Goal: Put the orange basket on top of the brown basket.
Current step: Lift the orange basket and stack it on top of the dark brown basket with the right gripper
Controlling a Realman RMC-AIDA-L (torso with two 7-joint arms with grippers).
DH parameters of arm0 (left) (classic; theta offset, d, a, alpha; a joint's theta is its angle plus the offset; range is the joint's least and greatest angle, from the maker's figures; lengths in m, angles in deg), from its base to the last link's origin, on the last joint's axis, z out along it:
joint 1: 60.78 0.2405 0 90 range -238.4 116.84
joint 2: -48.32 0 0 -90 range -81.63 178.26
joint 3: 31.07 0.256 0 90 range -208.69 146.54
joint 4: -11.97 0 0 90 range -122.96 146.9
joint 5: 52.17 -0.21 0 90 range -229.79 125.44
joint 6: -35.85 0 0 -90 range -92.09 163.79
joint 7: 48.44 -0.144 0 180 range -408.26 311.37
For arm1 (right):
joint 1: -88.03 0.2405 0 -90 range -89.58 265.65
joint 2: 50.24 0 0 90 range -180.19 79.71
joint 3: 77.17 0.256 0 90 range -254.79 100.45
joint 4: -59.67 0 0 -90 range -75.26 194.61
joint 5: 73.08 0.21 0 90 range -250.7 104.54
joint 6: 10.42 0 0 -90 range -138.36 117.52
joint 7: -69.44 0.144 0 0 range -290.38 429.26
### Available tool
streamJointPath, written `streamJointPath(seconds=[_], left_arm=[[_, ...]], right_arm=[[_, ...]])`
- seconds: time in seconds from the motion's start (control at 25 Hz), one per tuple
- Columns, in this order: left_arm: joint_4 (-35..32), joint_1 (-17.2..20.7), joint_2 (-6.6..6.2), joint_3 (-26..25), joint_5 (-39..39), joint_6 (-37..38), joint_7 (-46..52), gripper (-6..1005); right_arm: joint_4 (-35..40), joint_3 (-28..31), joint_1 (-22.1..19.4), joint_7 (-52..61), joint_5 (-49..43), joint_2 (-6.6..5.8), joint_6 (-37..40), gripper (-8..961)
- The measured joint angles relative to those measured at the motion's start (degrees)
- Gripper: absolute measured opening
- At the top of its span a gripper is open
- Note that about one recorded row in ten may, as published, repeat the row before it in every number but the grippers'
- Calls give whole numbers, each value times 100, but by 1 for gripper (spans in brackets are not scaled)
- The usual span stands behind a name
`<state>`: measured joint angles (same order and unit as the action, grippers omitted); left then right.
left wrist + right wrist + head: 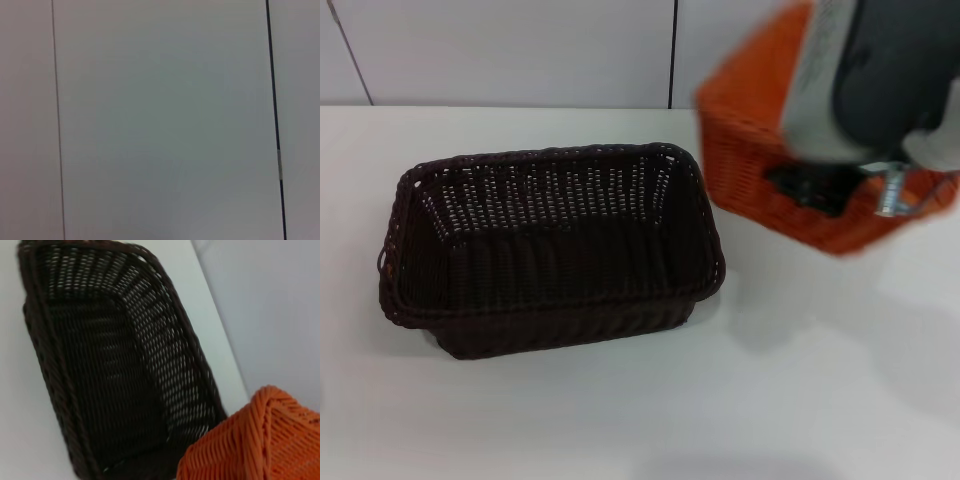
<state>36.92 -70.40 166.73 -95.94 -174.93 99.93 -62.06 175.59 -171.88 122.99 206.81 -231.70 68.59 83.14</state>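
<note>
Right gripper (830, 188) at tilted orange basket (750, 150), beside brown basket (550, 250)

A bare test bench, lab-like rather than domestic.
A plain white worktop (620, 420) runs up to a wall of pale flat panels (520, 50) split by thin dark seams; only two woven baskets sit there as props.

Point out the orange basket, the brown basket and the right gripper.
orange basket (745, 165): head view, on its woven side wall.
brown basket (555, 240): head view, on its inner floor.
right gripper (820, 185): head view, on the black part at the orange basket's rim.
</note>
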Motion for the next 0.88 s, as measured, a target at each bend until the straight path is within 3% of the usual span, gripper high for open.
streamJointPath(seconds=[0.16,0.28,0.52,0.76,0.88], left_arm=[[15,8,18,9,20,-27,2,668],[19,11,22,12,25,-34,25,668],[25,20,25,133,34,-57,302,667],[27,22,28,206,34,-59,327,666],[28,27,30,206,33,-64,454,667]], right_arm=[[120,-434,-80,-1176,-97,8,-387,215],[179,-786,-358,-2900,-78,2,-753,215],[178,-984,-647,-4342,-85,10,-1077,215],[128,-1410,-1310,-6133,1,15,-1897,216],[-96,-1562,-1396,-6507,-15,7,-2011,216]])
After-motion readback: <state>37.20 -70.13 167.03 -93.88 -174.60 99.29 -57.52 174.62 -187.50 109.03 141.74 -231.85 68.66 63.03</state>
